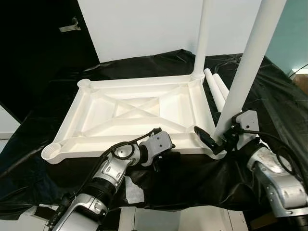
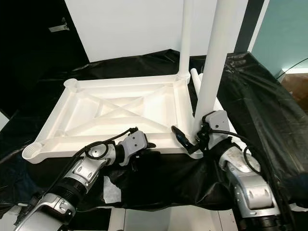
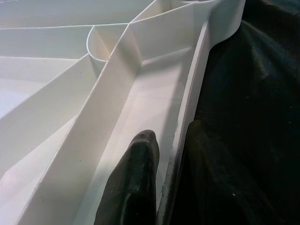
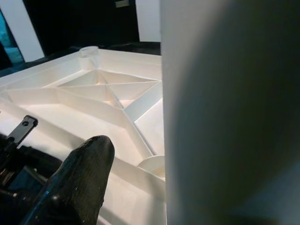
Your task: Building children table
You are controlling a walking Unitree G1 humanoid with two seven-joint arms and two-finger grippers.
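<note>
White tabletop [image 1: 130,113], white legs [image 1: 248,67]; black cloth [image 1: 269,96]; wall [image 1: 144,24] seemingly white.

Work surface draped in a crinkled, glossy black plastic sheet [image 1: 269,101], hanging over the near edge in folds. Behind it, a flat matt white wall panel [image 1: 144,26], evenly lit. To the left, a deep black backdrop [image 1: 33,57] with a small metal door handle high on it. Teal painted wall [image 1: 293,38] at far right. A torn scrap of white paper [image 1: 133,188] lies on the sheet's near edge. Pale floor [image 1: 173,219] below.
</note>
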